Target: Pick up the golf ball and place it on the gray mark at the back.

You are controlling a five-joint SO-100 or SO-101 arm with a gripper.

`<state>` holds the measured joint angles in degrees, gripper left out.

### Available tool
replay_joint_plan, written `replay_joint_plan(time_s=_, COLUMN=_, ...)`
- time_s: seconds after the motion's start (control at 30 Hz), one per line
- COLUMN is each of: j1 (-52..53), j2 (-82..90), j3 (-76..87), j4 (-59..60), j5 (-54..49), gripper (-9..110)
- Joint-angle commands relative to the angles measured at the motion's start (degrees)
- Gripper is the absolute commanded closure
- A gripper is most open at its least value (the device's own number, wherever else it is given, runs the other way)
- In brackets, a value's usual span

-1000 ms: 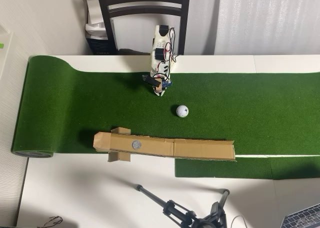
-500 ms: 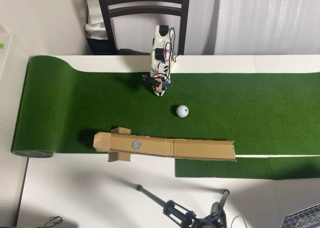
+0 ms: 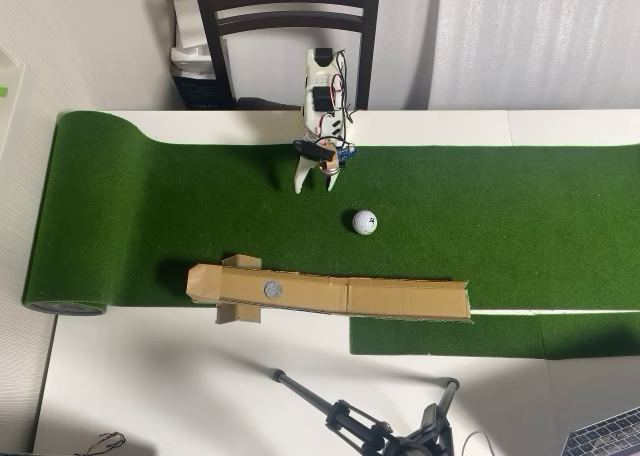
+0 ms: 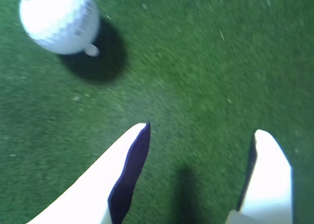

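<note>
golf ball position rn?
In the overhead view the golf ball sits on the green turf, just right of and below the open gripper, above the cardboard strip; not grasped.

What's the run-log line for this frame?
phase: approach | gripper: open, empty | golf ball: on turf, apart from fingers | gray mark: bare, in cardboard strip

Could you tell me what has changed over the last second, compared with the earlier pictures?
The gripper has opened: its fingers, together before, now stand spread over the turf, holding nothing. The golf ball and the gray mark have stayed put.
</note>
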<state>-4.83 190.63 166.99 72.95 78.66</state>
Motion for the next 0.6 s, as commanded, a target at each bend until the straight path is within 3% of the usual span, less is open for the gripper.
replay_joint_plan(time_s=0.0, j1=-3.43, j2=5.19, j3=-6.24, j4=-1.23, j5=0.09, gripper=67)
replay_joint_plan(time_s=0.33, j1=-3.52, j2=0.88, j3=-15.29, j4=-0.79, j5=9.23, gripper=67)
replay_joint_plan(time_s=0.57, j1=-4.13, j2=-24.52, j3=-29.27, j4=-0.7, j5=8.96, gripper=67)
